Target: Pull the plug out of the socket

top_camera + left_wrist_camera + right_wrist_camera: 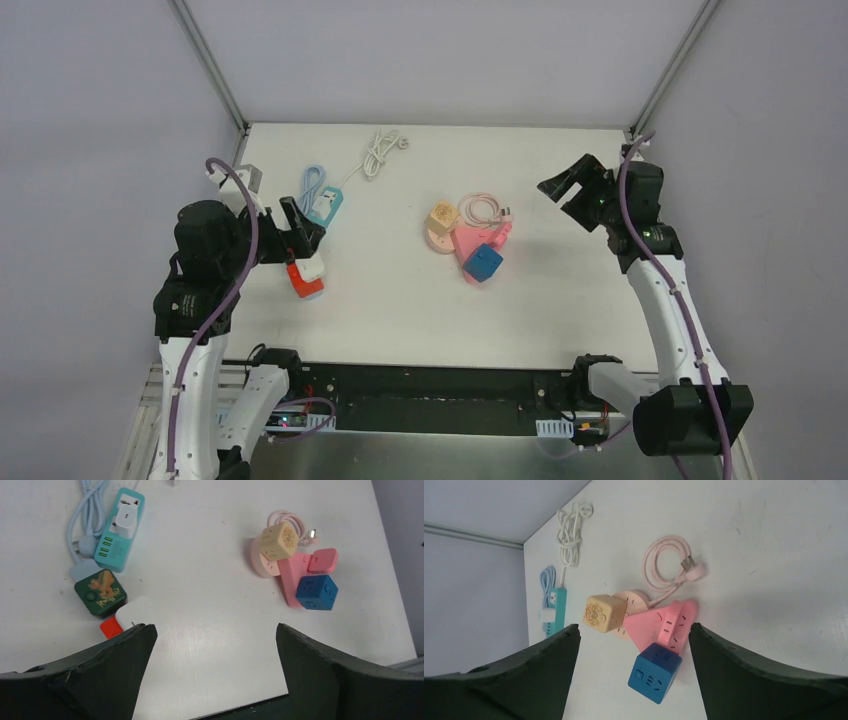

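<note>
A white tabletop (400, 320) is seen from above, with 2 robot arms bolted at its near edge. The left tool (300, 226) is shown with its fingers apart and nothing between them, above the left cluster of items. The right tool (572, 184) is also spread wide and empty, raised near the right edge and well apart from everything.

The task's item is judged to be the white plug (125, 519), seated in the top face of a teal power strip (125, 542) at the far left. A blue cable (86, 545) lies just beside the strip on its left. A dark green cube (100, 592) sits at the strip's near end, with a red and white adapter (134, 612) just nearer.

The step in hand is judged to be the approach. The plug should be clamped across 2 opposite sides and drawn straight out. The strip looks light and would probably be lifted too, so it could be pinned by the other tool.

Open tabletop is found in the middle, between this cluster and the pink power strip (659, 625) with its blue cube (655, 672) and yellow cube (599, 612). The left edge lies close to the blue cable, so little room is offered there.
</note>
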Tool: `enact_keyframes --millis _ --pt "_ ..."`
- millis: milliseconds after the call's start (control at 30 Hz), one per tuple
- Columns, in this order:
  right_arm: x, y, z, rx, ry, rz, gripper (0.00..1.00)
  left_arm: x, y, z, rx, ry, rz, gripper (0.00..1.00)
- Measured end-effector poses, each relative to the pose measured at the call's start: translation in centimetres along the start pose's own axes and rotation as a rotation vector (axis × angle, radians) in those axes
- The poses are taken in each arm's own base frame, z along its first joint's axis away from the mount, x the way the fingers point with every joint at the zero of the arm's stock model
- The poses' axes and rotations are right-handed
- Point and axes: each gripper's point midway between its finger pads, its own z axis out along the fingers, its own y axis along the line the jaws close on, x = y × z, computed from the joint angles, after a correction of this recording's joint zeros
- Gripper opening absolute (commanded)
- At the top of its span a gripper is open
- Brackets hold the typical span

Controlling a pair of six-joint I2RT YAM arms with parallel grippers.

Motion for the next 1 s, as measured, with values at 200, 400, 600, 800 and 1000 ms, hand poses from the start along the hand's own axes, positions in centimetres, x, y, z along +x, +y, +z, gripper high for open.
enact_keyframes --millis 200,400,600,800,1000 --pt "5.1 -1.3 1.2 -0.024 0.15 0.119 0.84 1.4 -2.0 -0.1 0.125 -0.009 -0.057 0.99" --pt "9.9 1.3 0.6 -0.093 0.267 0.102 0.88 4.1 -2.4 0.7 0.174 0.007 -0.191 0.99" --pt "12.6 3.0 -0.1 -0.069 0.258 0.018 0.89 5.5 -2.3 2.3 0.189 0.058 -0.263 0.99" --pt "15.9 1.6 0.5 0.066 0.257 -0.078 0.89 5.6 -3.3 3.6 0.266 0.091 -0.269 0.99" --pt "19.7 -1.8 3.1 0.256 0.329 -0.137 0.93 6.3 -4.8 4.2 0.328 0.111 -0.252 0.99"
